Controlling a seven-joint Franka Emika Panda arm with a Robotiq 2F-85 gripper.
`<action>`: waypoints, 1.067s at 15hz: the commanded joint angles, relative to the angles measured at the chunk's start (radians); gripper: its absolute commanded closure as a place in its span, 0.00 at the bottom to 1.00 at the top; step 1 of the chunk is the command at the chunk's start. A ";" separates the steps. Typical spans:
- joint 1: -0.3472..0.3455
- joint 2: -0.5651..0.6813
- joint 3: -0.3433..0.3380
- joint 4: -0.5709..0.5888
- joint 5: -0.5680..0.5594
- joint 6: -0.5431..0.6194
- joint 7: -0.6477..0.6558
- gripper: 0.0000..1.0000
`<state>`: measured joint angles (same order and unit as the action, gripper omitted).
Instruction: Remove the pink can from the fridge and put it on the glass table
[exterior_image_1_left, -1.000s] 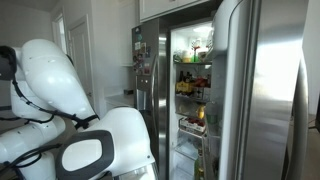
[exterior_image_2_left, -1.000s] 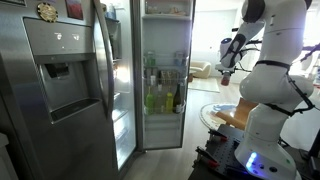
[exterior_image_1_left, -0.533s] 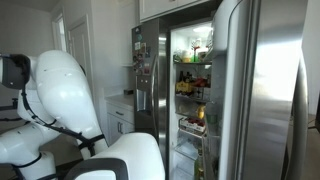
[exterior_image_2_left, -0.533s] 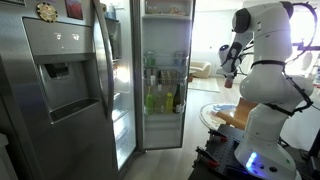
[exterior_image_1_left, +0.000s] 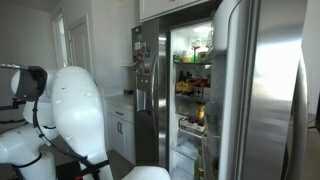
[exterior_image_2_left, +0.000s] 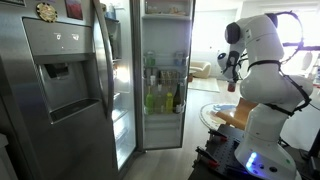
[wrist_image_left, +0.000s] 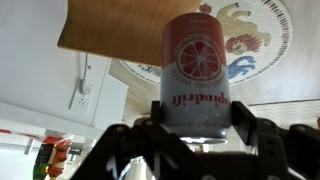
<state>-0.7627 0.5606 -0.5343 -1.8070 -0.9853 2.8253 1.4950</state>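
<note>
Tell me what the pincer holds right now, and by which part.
The pincer grips the pink can by its side walls, at the end nearest the wrist camera.

can (wrist_image_left: 196, 75): you have it in the gripper (wrist_image_left: 196, 118), outside the fridge (exterior_image_2_left: 60, 90) | arm (exterior_image_2_left: 262, 45): right of the open fridge in an exterior view | bottles (exterior_image_2_left: 160, 98): on a shelf (exterior_image_2_left: 165, 113) inside the fridge | table (exterior_image_2_left: 212, 116): below the gripper, right of the fridge opening

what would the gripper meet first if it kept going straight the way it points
Probably the round lion-patterned surface straight ahead, next to the wooden board. The gripper is shut on the pink can, whose end leads, so the can would touch first. Depth is unclear.
</note>
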 joint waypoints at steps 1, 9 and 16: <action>-0.002 0.078 -0.029 0.075 -0.020 0.031 0.064 0.55; -0.038 0.211 -0.023 0.184 0.012 0.016 0.103 0.55; -0.069 0.333 -0.057 0.268 0.178 0.025 0.031 0.55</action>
<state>-0.8270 0.8411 -0.5589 -1.5992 -0.8806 2.8327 1.5649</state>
